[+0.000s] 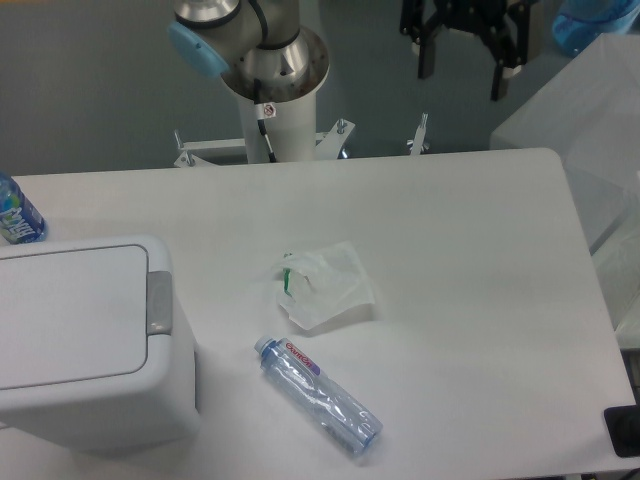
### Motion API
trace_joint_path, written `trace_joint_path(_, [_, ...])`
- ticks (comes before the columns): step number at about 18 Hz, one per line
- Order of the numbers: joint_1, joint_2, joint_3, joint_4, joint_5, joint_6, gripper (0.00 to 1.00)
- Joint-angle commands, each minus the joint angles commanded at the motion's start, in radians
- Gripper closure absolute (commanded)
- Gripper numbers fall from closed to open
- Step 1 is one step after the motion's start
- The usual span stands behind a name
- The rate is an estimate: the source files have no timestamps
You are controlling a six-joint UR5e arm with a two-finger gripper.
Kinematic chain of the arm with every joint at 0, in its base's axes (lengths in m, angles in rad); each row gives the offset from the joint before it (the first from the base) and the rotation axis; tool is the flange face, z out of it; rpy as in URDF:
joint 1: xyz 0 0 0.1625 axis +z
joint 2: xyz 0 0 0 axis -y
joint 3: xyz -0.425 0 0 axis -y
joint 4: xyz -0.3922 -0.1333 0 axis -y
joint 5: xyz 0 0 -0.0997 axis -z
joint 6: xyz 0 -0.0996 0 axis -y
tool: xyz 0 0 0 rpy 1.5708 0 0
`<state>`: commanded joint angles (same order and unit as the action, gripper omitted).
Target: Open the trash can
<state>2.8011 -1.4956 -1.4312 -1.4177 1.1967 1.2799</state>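
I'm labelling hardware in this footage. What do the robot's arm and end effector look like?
The arm is silver-grey metal with a light blue joint cap, on a white column bearing a small red-and-white sticker and a black cable. The end effector is black, with two dark fingers tipped pale.

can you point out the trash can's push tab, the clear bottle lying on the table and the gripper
grey push tab (159, 303): fixed camera, middle of the tab at the lid's right edge.
clear plastic bottle (318, 396): fixed camera, mid-body, lying on its side.
gripper (461, 70): fixed camera, gap midway between the two spread fingertips.
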Motion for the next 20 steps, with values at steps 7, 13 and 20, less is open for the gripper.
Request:
trace_joint_path(7, [-0.159,-0.051,-0.011,0.186,-0.034,-0.549,0.0])
trace_joint_path(13, [-0.307,-0.106,-0.037,0.324,-0.031,-0.858,0.0])
trace_joint_path(20, [-0.437,-0.204,-0.04,0.379,-0.025,-0.976,0.0])
